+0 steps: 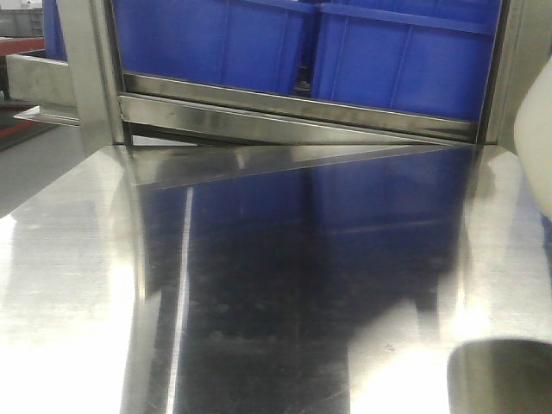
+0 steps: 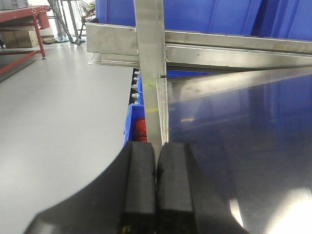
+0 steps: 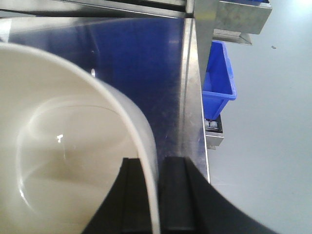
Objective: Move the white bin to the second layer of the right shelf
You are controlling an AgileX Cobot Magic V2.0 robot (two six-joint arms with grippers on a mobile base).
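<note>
The white bin [image 3: 63, 146] fills the left of the right wrist view, its cream inside glossy and empty. My right gripper [image 3: 155, 195] is shut on the bin's wall, one finger inside and one outside the rim. In the front view only a sliver of the white bin [image 1: 536, 147] shows at the right edge, above the steel tabletop [image 1: 259, 259]. My left gripper [image 2: 156, 170] is shut with nothing in it and hangs over the tabletop's left edge. The right shelf second layer is out of view.
Two blue crates [image 1: 216, 39] [image 1: 405, 52] sit on a steel rack tier behind the table. A steel upright post [image 2: 150, 68] stands at the table's left corner. Below that edge is a blue bin [image 2: 130, 122] with a red item [image 2: 140, 127]. Another blue bin [image 3: 219, 78] sits beyond the right edge.
</note>
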